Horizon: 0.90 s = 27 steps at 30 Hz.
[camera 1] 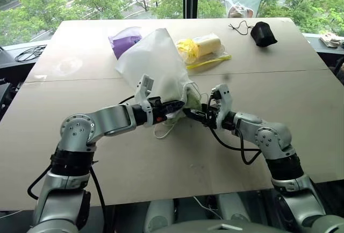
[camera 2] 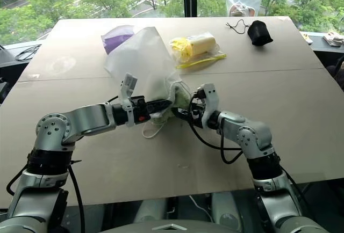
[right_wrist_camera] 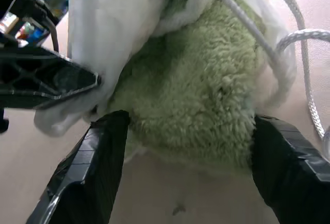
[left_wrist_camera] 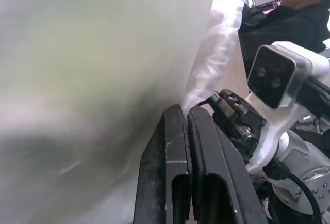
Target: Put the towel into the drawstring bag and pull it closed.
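At frame centre, the left gripper (camera 1: 173, 106) is clenched on the bag (camera 1: 156, 61) rim, holding the mouth up. The right gripper (right_wrist_camera: 188, 146) is released, fingers spread beside the towel (right_wrist_camera: 198, 97), which sits in the mouth.

- Head stereo pair: looks forward and down from above the arms over the table (camera 1: 301, 109); the far edge and the window behind it are in frame; both eyes share the whole tabletop (slightly offset sideways).
- Left wrist camera: looks along the left gripper (left_wrist_camera: 186, 126); pressed very near the drawstring bag (left_wrist_camera: 93, 79); a person (left_wrist_camera: 289, 12) sits beyond.
- Right wrist camera: looks along the right gripper (right_wrist_camera: 188, 131); very near the towel (right_wrist_camera: 201, 90) at the bag's mouth, which the head pair sees from afar.
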{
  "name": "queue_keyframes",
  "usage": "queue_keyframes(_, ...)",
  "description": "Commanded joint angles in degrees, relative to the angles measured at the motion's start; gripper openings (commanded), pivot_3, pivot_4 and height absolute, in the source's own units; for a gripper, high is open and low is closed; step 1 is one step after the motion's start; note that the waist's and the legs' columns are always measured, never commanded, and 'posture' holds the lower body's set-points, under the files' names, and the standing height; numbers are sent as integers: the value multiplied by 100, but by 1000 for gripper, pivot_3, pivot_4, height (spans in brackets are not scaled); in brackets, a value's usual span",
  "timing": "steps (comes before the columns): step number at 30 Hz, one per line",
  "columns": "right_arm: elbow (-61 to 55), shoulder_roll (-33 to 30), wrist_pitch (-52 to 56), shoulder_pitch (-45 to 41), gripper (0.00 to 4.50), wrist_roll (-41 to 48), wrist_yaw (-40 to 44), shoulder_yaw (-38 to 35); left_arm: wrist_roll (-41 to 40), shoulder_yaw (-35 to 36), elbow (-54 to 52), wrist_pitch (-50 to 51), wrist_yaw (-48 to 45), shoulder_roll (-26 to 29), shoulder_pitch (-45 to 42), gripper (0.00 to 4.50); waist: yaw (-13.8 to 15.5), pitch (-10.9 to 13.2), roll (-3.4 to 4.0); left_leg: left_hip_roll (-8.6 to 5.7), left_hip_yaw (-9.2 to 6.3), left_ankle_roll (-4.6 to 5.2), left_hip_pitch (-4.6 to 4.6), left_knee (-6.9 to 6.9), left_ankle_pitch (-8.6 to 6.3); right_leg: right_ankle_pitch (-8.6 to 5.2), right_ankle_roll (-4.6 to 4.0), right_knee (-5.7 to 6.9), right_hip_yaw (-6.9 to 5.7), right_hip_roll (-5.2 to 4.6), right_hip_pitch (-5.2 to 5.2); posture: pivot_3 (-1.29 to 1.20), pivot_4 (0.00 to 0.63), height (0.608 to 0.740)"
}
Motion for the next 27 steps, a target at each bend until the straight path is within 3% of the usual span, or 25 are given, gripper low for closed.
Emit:
queue_keyframes(1,-144,72,-439,-22,3620,-506,253,310,68,162,91,41,-189,88,-165,0,1,0,0,-1,0,0,0,0,0,0,0,0,1,0,0,0,150,740)
queue_keyframes(3,164,254,-809,-102,3620,-914,279,517,92,156,126,71,-224,97,-211,0,1,0,-1,-1,0,0,-1,0,0,1,-1,-1,1,0,0,0,150,740)
queue_keyframes(6,946,768,-1695,-334,2797,-1529,269,679,111,150,128,135,-260,146,-229,0,-13,0,-1,-2,3,-1,0,1,0,1,-1,-2,4,0,0,0,150,740)
queue_keyframes(8,1383,1179,-2287,-412,1664,-1613,341,488,107,165,122,161,-265,171,-217,0,-4,0,-1,-2,1,-3,-1,0,1,2,-2,-3,3,0,-1,0,150,740)
queue_keyframes(9,1549,1358,-2456,-442,1420,-1569,401,365,94,173,124,168,-255,182,-208,0,-2,0,-2,-2,1,-3,-2,0,1,4,-4,-3,3,0,-1,0,150,740)
queue_keyframes(12,1905,1770,-2940,-583,93,-1496,719,160,50,166,100,216,-248,253,-175,0,0,1,-4,3,2,-21,-5,0,12,10,-14,-6,4,-2,-1,0,150,740)
queue_keyframes(21,2685,2710,-3157,-1139,34,-531,1699,-837,-219,327,-116,284,-289,201,14,0,3,1,-4,21,3,-22,-5,0,13,12,-17,-6,1,-6,0,0,150,740)
queue_keyframes(27,2916,2804,-2778,-1445,34,530,1970,-1562,-219,493,-474,413,-525,26,287,0,0,3,-2,22,2,-20,-5,0,11,12,-18,-5,-1,-7,1,0,150,740)
